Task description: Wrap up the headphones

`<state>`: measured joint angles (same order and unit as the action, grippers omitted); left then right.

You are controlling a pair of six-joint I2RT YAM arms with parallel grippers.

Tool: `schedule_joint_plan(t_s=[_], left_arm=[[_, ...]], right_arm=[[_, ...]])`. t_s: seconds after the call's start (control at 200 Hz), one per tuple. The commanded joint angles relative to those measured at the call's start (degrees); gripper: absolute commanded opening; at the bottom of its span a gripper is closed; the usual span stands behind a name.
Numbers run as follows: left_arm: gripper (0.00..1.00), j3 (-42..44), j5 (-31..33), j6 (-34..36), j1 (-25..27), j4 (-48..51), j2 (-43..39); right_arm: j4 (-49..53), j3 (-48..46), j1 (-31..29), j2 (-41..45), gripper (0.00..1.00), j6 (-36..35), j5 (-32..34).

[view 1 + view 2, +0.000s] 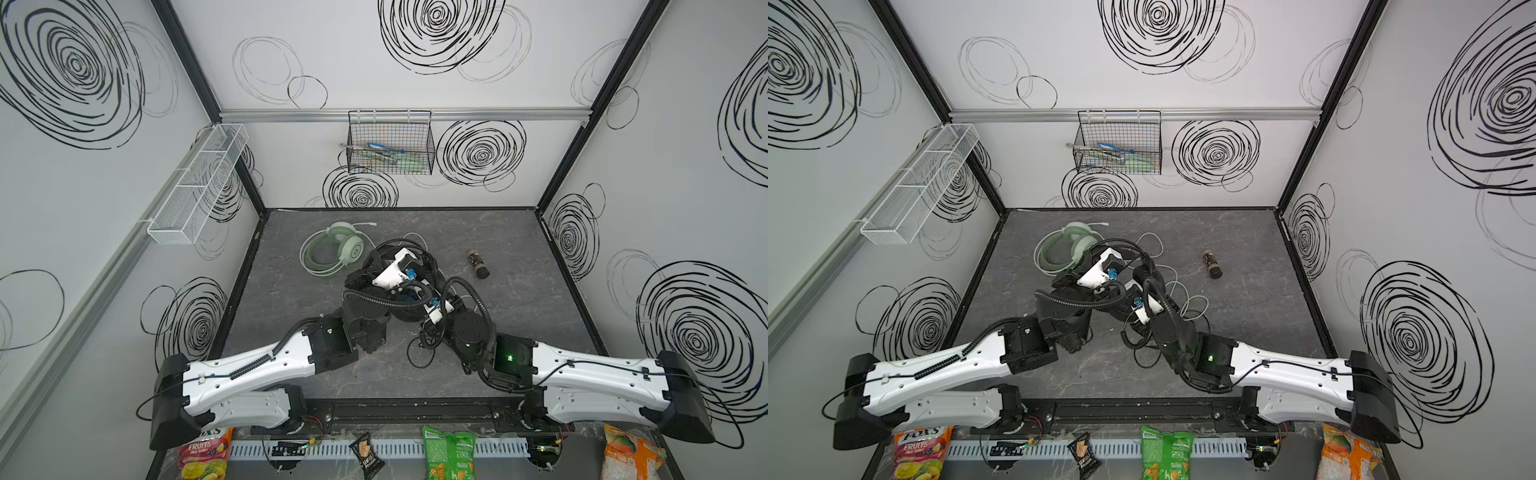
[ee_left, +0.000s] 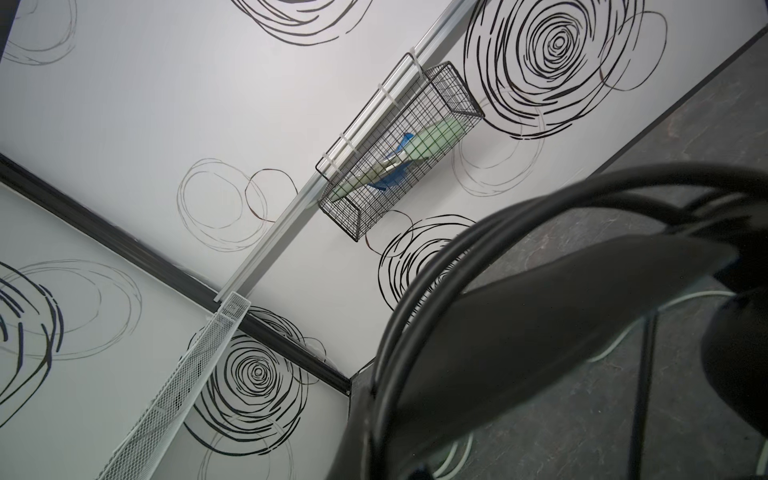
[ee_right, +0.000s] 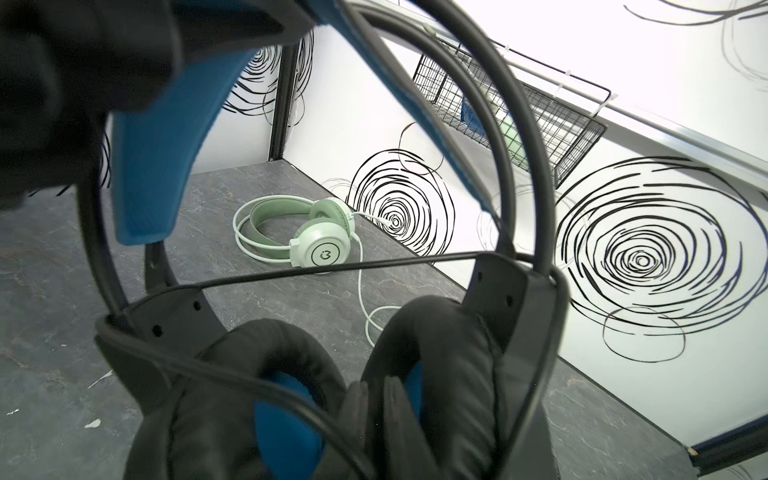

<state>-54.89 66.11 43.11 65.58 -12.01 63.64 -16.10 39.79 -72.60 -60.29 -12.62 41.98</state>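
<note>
Left arm and right arm fold inward; left gripper jaws clamped.

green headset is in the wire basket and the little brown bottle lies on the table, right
No: the green headset lies on the table, not in the wire basket, as the right wrist view shows. The brown bottle does lie on the table.

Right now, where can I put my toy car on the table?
Bare table lies right of the bottle up to the wall, and along the left edge before the green headset. The middle is crowded: black headset and loose cables.
</note>
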Motion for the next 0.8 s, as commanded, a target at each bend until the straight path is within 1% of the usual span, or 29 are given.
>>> schedule_joint_plan(t_s=[0.0,0.095,0.21,0.39,0.46,0.605,0.67,0.795], left_arm=[[0.0,-4.45,3.62,3.0,1.92,-1.28,-0.96],[0.0,-5.73,4.77,4.92,2.95,0.09,0.4],[0.0,-5.07,4.98,4.66,2.82,1.85,0.58],[0.0,-5.37,4.93,-0.34,1.79,6.39,0.34],[0.0,-5.76,4.61,-1.74,2.05,7.81,0.29],[0.0,-6.6,3.67,-4.11,2.27,9.87,0.07],[0.0,-7.1,3.37,-4.96,2.27,10.05,0.07],[0.0,-8.8,1.04,-9.04,1.66,9.8,0.06]], right_arm=[[-3.38,-2.2,3.16,2.71,0.14,4.79,-0.94],[-3.14,-2.61,4.3,4.14,0.13,5.43,-1.6],[-1.83,-2.27,4.47,5.82,0.13,3.43,-0.78],[0.36,-2.34,4.31,7.18,0.14,0.12,1.13],[0.78,-2.52,4.31,6.99,0.14,-0.03,2.04],[1.05,-2.53,3.72,6.37,0.14,0.11,1.53],[0.99,-2.39,3.3,6.07,0.14,0.23,-0.22],[-1.26,-2.94,3.21,5.08,0.14,1.35,-6.47]])
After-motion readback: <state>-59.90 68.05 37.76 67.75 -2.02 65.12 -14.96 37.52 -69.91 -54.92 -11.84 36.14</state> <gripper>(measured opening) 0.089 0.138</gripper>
